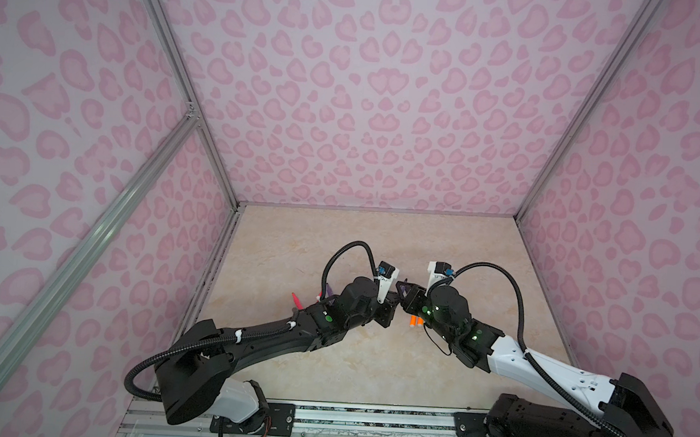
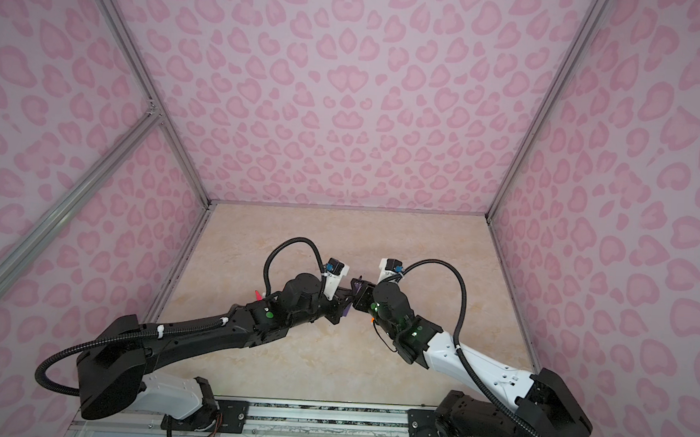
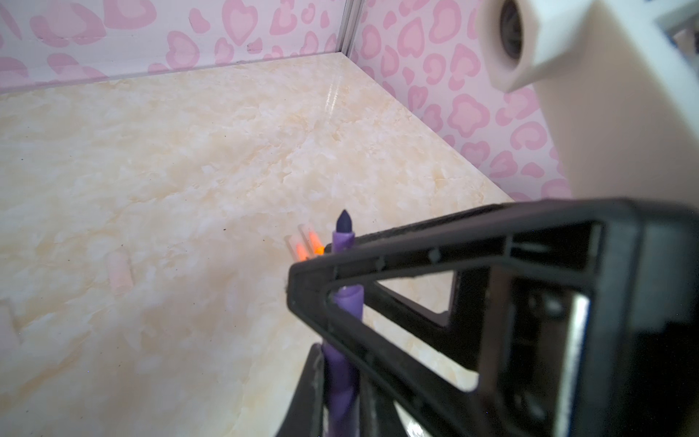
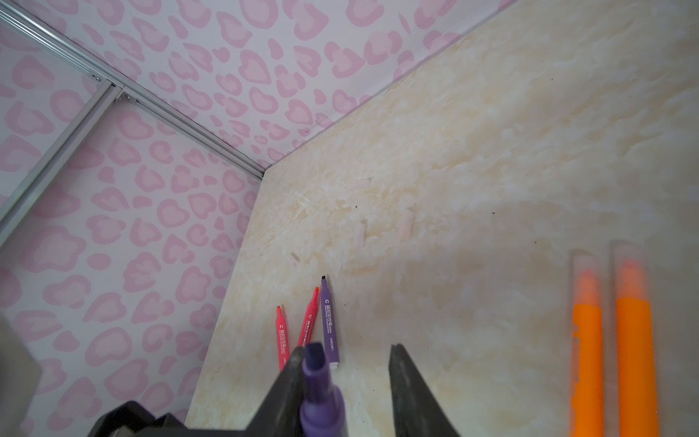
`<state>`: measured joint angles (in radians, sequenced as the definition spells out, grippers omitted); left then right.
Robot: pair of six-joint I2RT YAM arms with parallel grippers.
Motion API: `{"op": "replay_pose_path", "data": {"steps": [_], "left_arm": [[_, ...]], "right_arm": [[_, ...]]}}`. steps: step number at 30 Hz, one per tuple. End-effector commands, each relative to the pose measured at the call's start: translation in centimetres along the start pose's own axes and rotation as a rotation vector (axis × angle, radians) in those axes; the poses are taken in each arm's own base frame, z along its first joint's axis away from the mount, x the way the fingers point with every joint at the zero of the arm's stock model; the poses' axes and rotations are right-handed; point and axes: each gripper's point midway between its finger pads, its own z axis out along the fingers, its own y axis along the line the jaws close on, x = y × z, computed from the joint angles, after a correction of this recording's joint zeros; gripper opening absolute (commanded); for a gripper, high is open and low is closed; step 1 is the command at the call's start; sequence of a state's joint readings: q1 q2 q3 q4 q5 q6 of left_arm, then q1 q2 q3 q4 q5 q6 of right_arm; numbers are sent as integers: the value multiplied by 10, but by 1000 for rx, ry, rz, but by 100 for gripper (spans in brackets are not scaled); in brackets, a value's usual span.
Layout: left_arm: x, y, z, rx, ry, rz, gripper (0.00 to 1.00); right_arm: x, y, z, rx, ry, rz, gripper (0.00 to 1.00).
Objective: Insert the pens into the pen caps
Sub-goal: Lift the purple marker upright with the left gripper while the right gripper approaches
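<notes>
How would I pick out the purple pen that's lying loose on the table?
Find the wall with the slanted metal bar; three pens lie on the table near its foot. The purple pen is the one farthest from that wall, beside two pink pens. The second purple pen is held in the air, while this one lies flat.

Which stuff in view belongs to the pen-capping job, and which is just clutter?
Job: held purple pen, in left gripper; spare purple pen; two red pens; two capped orange pens; loose clear caps.
Clutter: none seen; only table, heart-print walls.
</notes>
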<state>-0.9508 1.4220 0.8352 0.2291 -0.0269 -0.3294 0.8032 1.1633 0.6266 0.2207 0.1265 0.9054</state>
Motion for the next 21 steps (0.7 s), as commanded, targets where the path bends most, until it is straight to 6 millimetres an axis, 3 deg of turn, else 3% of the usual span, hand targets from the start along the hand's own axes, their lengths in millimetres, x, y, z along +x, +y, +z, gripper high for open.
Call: {"op": "replay_pose_path", "data": {"steps": [1,8,12,15,21], "left_arm": [[-11,-8,3,28,-10,-11,4],[-7,-14,5,60,15,-10,4],[-8,-12,5,49,12,-9,17],[-7,-8,5,31,9,-14,23],[-6,-7,7,23,16,-19,24]], "right_arm": [[-2,1,1,1,-9,-1,26],[0,4,5,-2,10,-8,7],[2,8,6,-13,22,-9,0],[4,10,6,-19,21,-8,0],[6,12,4,-25,21,-10,0]]}}
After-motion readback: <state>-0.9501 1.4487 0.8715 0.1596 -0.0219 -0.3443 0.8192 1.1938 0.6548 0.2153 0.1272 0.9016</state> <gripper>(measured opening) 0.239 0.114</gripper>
